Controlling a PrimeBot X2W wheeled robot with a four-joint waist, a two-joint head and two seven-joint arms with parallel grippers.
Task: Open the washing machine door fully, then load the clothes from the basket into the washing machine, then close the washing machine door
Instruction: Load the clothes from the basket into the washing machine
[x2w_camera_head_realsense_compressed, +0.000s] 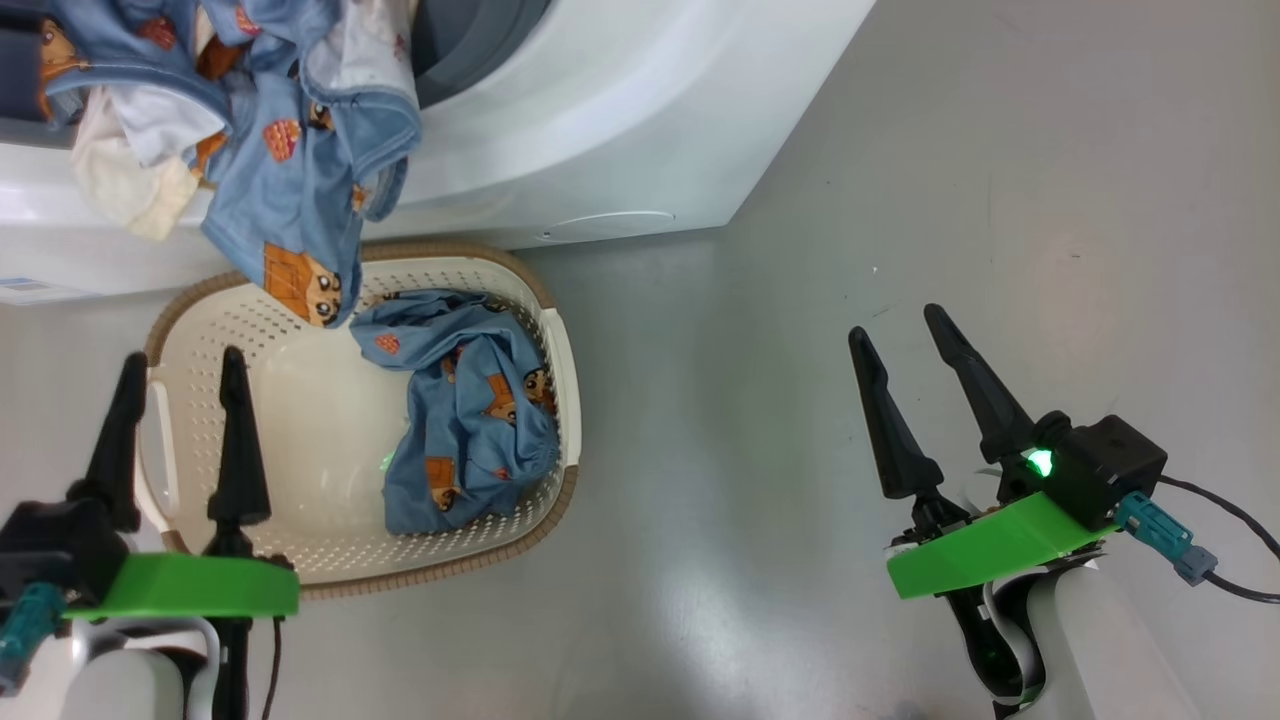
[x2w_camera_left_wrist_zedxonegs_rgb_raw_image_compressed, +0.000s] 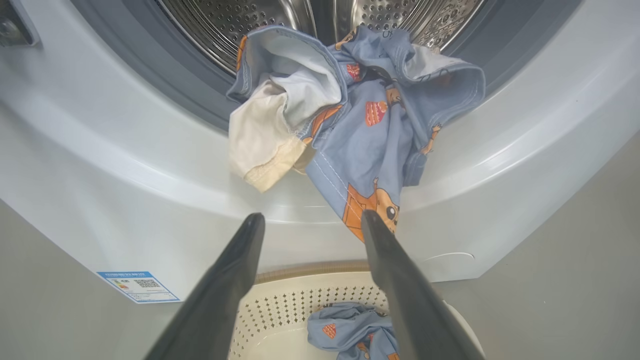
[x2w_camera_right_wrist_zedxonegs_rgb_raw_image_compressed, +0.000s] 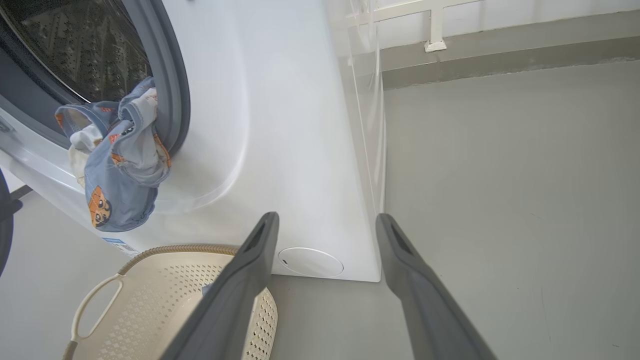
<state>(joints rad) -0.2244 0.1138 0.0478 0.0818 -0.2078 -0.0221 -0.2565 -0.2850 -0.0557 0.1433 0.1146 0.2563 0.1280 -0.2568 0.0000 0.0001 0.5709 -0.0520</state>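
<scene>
**Half-loaded, both grippers empty**

At 11 o'clock in the head view: clothes (x2w_camera_head_realsense_compressed: 290, 150) draped out of the washing machine (x2w_camera_head_realsense_compressed: 620, 120) mouth, dangling over the basket (x2w_camera_head_realsense_compressed: 250, 330) rim. Another garment (x2w_camera_head_realsense_compressed: 465, 410) inside the basket, against its 3 o'clock wall. At 7 o'clock, left gripper (x2w_camera_head_realsense_compressed: 182, 356) above the basket, fingers spread, nothing between. At 4 o'clock, right gripper (x2w_camera_head_realsense_compressed: 897, 324) over bare floor (x2w_camera_head_realsense_compressed: 750, 300), fingers likewise spread.

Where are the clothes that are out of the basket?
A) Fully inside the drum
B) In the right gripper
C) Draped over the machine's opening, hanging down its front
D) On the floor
C: the clothes spill from the drum mouth over the washing machine and its white front, dangling above the basket.
</scene>
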